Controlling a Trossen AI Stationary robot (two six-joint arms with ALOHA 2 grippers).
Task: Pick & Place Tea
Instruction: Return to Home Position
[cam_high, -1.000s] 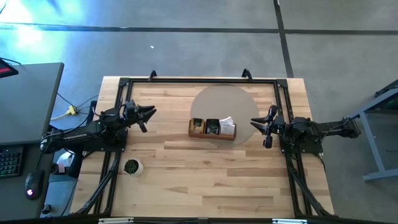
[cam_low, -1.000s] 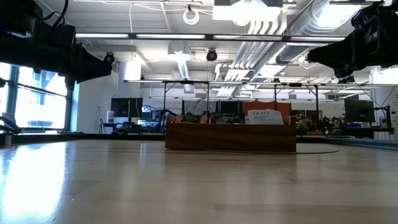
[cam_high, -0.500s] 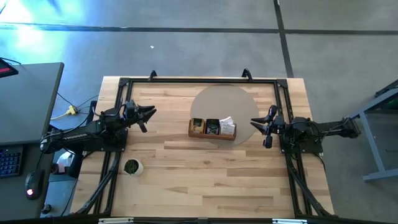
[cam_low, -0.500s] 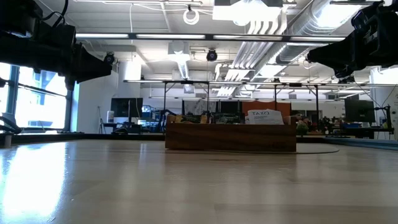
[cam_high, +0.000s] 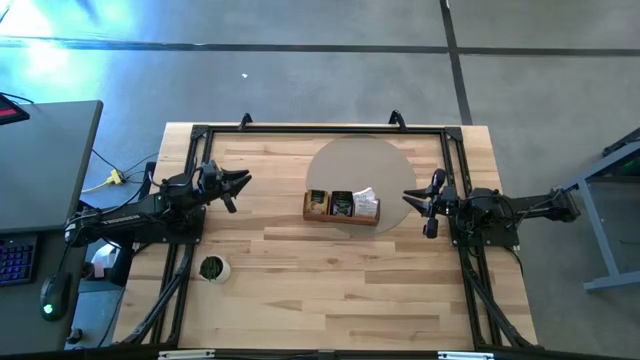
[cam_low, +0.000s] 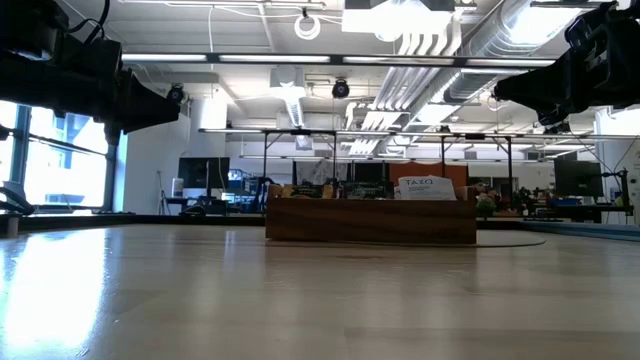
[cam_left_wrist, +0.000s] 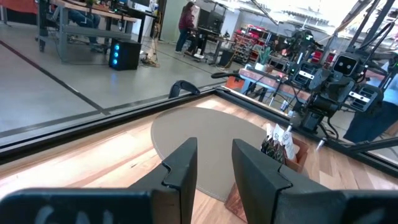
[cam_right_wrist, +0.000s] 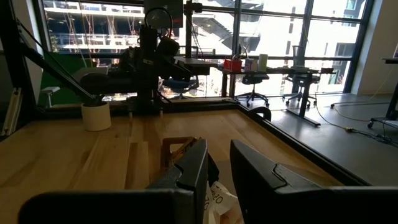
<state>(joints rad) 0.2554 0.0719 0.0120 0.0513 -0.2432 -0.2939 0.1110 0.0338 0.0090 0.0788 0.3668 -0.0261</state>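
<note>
The tea packets (cam_high: 342, 203) stand upright in the long brown wooden tray (cam_high: 341, 217), which sits on the round grey mat (cam_high: 362, 165); white packets (cam_low: 427, 187) poke up at the tray's right end. My left gripper (cam_high: 243, 182) hovers left of the tray, open and holding nothing, as the left wrist view (cam_left_wrist: 214, 163) shows. My right gripper (cam_high: 407, 198) hovers just right of the tray, also open and holding nothing (cam_right_wrist: 219, 163). White packets (cam_left_wrist: 281, 138) and the tray (cam_right_wrist: 177, 147) show beyond the fingers.
A small round cup with a dark green centre (cam_high: 212, 268) stands near the table's left near corner, also seen as a pale cup (cam_right_wrist: 96, 116) in the right wrist view. Black frame rails (cam_high: 320, 129) run along the table's edges. Bare wood spreads across the near half.
</note>
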